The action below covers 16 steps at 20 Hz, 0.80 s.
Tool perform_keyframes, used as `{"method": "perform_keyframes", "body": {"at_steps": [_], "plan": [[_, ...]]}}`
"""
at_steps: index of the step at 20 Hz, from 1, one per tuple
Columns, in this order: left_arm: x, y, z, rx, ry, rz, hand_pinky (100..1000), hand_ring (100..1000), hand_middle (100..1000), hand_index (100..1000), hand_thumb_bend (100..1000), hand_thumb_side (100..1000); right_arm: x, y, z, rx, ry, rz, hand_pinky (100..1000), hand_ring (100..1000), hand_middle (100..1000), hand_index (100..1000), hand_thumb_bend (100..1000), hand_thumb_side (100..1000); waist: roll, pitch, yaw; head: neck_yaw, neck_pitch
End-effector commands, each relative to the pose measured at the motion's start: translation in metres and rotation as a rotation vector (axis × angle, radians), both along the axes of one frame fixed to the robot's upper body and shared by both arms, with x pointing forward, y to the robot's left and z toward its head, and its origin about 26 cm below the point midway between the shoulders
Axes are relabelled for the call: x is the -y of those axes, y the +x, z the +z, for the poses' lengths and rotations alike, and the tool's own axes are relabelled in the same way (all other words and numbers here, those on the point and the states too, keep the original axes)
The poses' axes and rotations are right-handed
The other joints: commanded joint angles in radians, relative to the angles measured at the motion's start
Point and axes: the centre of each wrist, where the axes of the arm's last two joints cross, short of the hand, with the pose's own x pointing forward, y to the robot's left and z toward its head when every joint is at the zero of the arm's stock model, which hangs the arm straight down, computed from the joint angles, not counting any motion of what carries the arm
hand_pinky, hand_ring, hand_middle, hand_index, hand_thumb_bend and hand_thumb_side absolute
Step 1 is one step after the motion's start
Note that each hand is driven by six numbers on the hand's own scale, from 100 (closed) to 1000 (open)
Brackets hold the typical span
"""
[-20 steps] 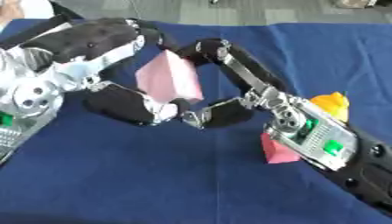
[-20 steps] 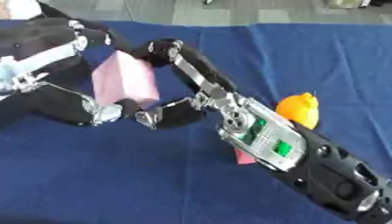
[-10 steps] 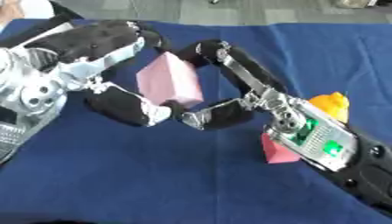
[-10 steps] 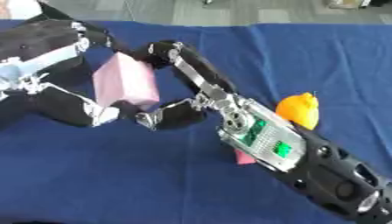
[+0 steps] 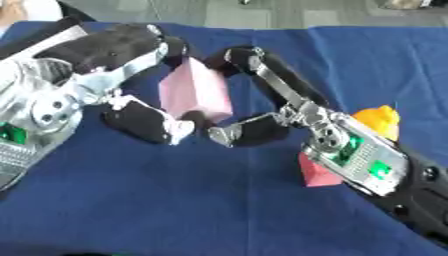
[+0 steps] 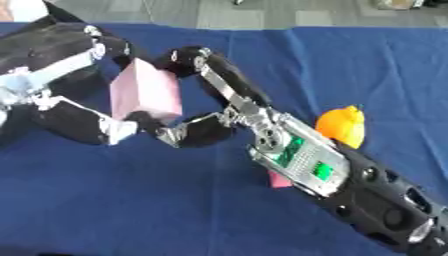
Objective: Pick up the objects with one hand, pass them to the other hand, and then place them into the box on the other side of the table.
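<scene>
A pink block is held up over the blue table between both hands. My left hand curls its fingers over the block's top and its thumb under the lower left corner. My right hand comes in from the lower right, with fingers over the block's top right edge and its thumb at the lower right corner. An orange object sits on the cloth just behind my right forearm. A smaller pink object lies partly hidden under the right wrist.
The blue cloth covers the whole table. Grey floor shows beyond the far edge. No box shows in either view.
Both hands stay on the pink block in nearly the same place. The block has shifted very slightly, with the left hand's grip settling around it.
</scene>
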Motion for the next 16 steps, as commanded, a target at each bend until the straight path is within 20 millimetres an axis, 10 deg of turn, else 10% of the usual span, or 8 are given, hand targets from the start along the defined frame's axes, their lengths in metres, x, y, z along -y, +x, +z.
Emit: {"method": "perform_keyframes", "body": {"at_steps": [1, 7, 16], "plan": [[-0.003, -0.002, 0.01, -0.153, 0.003, 0.124, 819, 717, 493, 472, 100, 180, 0.002, -0.002, 0.008, 0.043, -0.006, 0.007, 778, 716, 473, 587, 502, 100, 0.007, -0.002, 0.001, 0.003, 0.006], [-0.003, -0.005, 0.012, -0.109, -0.009, 0.115, 784, 687, 461, 416, 100, 155, 0.004, -0.002, 0.008, 0.079, -0.031, -0.01, 799, 781, 571, 692, 667, 147, 0.007, -0.003, -0.001, 0.002, 0.006], [-0.015, -0.002, 0.016, -0.028, 0.042, 0.14, 762, 676, 426, 396, 185, 158, 0.008, -0.001, 0.008, 0.129, -0.103, -0.074, 823, 847, 668, 787, 668, 324, 0.011, -0.008, -0.005, 0.002, 0.006]]}}
